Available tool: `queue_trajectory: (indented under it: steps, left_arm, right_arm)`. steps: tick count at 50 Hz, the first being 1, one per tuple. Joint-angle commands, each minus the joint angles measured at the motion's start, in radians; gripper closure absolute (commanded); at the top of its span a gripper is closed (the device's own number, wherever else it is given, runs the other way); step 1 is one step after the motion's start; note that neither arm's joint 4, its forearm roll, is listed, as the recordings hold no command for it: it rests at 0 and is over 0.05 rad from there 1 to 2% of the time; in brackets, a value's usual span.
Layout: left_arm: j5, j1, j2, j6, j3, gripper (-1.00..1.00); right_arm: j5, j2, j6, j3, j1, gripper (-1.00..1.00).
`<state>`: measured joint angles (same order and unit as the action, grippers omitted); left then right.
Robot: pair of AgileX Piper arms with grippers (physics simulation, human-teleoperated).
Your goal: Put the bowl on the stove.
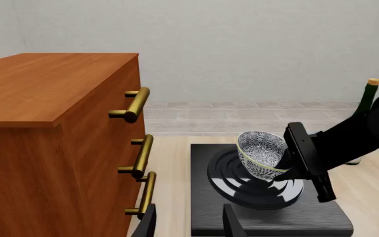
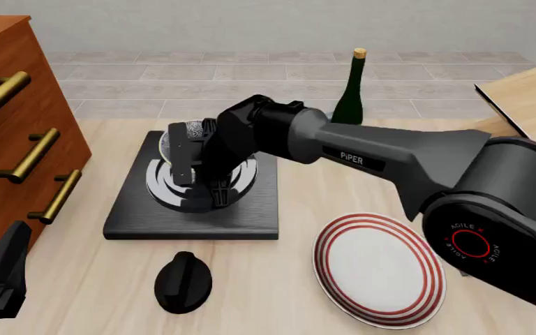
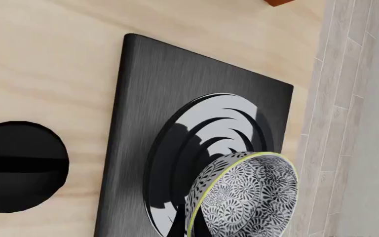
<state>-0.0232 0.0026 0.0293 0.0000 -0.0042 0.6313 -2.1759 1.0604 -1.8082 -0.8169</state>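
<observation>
1. Gripping the bowl (image 1: 263, 152) by its rim, the right hand (image 1: 293, 163) is clenched on it; one finger sits inside the bowl and one outside, as the left wrist view shows.
2. The bowl is tilted on edge, its opening turned sideways, directly over the burner rings of the stove (image 2: 249, 216). Whether its base touches the burner cannot be told.
3. The bowl carries a fine grey-and-white pattern inside and out, with a thin yellowish rim line visible in the right wrist view (image 3: 246, 197).
4. The stove is a flat black square slab with one round burner of concentric silver-grey rings; it lies on the table (image 2: 296, 286).
5. The left hand (image 1: 189, 223) hangs low at the table's near left corner, released, fingers apart and holding nothing.
6. A wooden drawer unit (image 2: 8, 105) with brass handles stands just left of the stove.
7. A black knob (image 2: 183, 279) lies in front of the stove; a red-ringed plate (image 2: 380, 269) lies to its right.
8. A green bottle (image 2: 350, 98) stands to the right of the stove.
</observation>
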Motion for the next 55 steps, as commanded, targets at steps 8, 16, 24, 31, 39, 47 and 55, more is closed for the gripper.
queue_trajectory:
  steps: [8, 16, 24, 31, 39, 47, 55]
  left_arm:
    - [0.000, 0.000, 0.000, 0.000, 0.000, -1.00]
    - [0.000, 0.000, 0.000, 0.000, 0.000, -1.00]
    - [0.000, 0.000, 0.000, 0.000, 0.000, -1.00]
    - [0.000, 0.000, 0.000, 0.000, 0.000, -1.00]
    - [0.000, 0.000, 0.000, 0.000, 0.000, -1.00]
    - [0.000, 0.000, 0.000, 0.000, 0.000, -1.00]
    - [0.000, 0.000, 0.000, 0.000, 0.000, -1.00]
  right_arm:
    - [-0.018, -0.033, -0.027, -0.014, -0.007, 1.00]
    - [-0.031, -0.042, -0.041, -0.004, -0.024, 1.00]
    - [-0.037, -0.049, -0.046, 0.002, -0.028, 1.00]
    - [-0.032, -0.052, -0.054, -0.001, -0.031, 1.00]
    - [-0.022, -0.052, -0.062, -0.009, -0.035, 1.00]
    - [-0.027, -0.061, -0.067, -0.008, -0.037, 1.00]
    - [-0.043, -0.073, -0.059, -0.010, -0.029, -1.00]
